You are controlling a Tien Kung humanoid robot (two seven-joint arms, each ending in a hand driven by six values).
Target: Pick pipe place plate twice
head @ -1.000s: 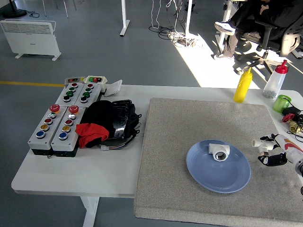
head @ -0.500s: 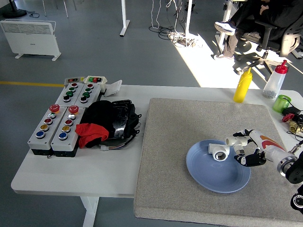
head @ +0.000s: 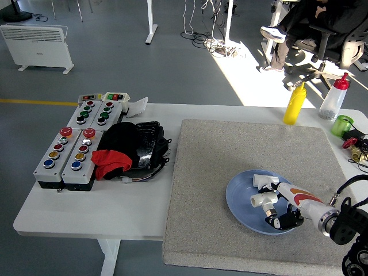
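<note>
1. My right hand (head: pixel 282 211) reaches in from the lower right corner, low over the blue plate (head: pixel 241 208). Its fingers (head: pixel 275 217) are curled around a white pipe fitting (head: pixel 261 200), which sits just above the plate's middle.
2. Just beyond the fingers, a second white pipe fitting (head: pixel 263 181) lies on the far part of the same plate. It is close to the held one; I cannot tell whether the two touch.
3. The plate rests on a grey mat (head: pixel 218 155) that covers the right half of the white worktop (head: pixel 86 213).
4. Well to the left of the fingers, off the mat, lies a bundle of black and red cloth (head: pixel 129 150).
5. Further left still, two grey button boxes (head: pixel 66 155) stand side by side, touching the bundle. Two more button boxes (head: pixel 96 112) stand behind them.
6. Far beyond the fingers, at the worktop's back edge, stands a yellow squeeze bottle (head: pixel 295 103). To its right are a clear bottle with a red cap (head: pixel 334 98) and a green cup (head: pixel 342 125).
7. Past the worktop, a person sits in an office chair (head: pixel 339 43) at the top right.
8. My left hand does not appear.
</note>
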